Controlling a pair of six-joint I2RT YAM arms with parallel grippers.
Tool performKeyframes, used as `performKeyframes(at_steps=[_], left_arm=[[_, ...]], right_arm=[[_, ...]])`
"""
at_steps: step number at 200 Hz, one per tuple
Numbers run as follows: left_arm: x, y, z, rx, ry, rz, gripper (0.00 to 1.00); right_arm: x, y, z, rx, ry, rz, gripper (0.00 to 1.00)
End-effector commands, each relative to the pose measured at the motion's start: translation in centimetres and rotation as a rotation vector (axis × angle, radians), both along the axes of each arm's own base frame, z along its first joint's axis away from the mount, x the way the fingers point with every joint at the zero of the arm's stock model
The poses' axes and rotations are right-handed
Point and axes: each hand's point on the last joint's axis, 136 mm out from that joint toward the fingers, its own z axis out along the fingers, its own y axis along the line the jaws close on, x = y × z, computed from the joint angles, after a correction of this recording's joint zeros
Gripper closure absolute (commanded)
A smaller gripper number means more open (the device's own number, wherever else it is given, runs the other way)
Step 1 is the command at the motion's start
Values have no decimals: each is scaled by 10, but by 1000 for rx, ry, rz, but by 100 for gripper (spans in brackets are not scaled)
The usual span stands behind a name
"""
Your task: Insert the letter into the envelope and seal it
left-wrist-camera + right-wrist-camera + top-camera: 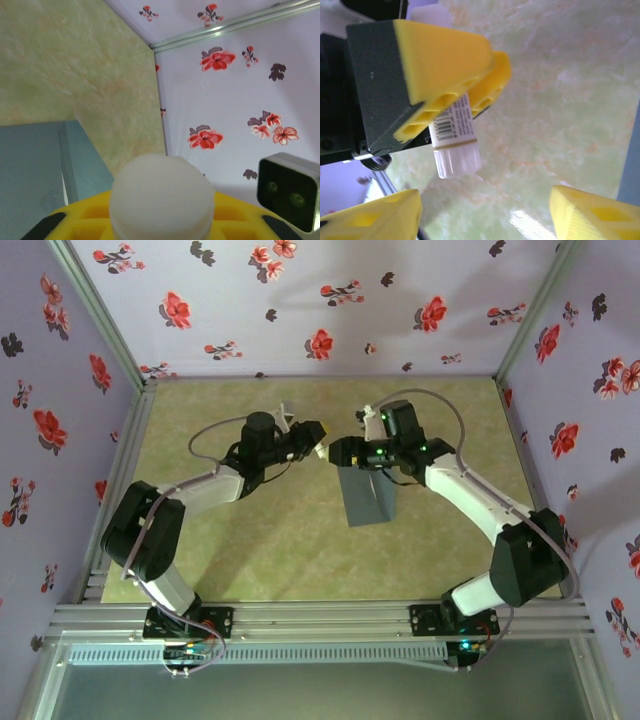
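Top view: both arms reach in to mid-table and their tips nearly meet at the centre.

Left arm: left fingers are narrow and clamped on a small white stick. From the right wrist, the stick pokes out below the yellow pads, with its barcode label showing and a clear cap at the free end. From the left wrist, the stick's round white end sits between the yellow pads. It is raised off the table and is not touching the envelope.

Envelope: slate-grey and flat on the table, just right of centre. Its far end lies beneath the right arm's wrist. In the left wrist view it is at lower left, with a lighter strip down its right side.

Right arm: right fingers are spread wide with nothing between them, only green table surface. They face the left fingers and the stick, close but apart.

Surroundings: lilac walls with red flowers on three sides.
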Motion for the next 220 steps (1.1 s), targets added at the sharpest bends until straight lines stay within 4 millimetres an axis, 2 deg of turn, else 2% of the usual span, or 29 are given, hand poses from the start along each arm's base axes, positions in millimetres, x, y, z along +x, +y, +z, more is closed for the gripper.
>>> performKeyframes(at_steps=[1,13,55,106,175,220], left_arm=[[10,10,35,-34,-69,77,100],[14,13,35,-45,-54,110,100],[19,16,37,-124,-4,190,100],[23,8,37,-193,31,207,100],[29,1,42,-285,40,209,100],[30,1,45,-303,32,219,100]], right_arm=[[7,1,25,158,-26,-76,24],[11,-1,30,222,-29,-126,20],[26,-9,49,410,-81,-286,19],[34,-6,64,493,-131,-346,19],[41,13,50,570,-62,-346,20],[46,21,48,595,-45,-341,23]])
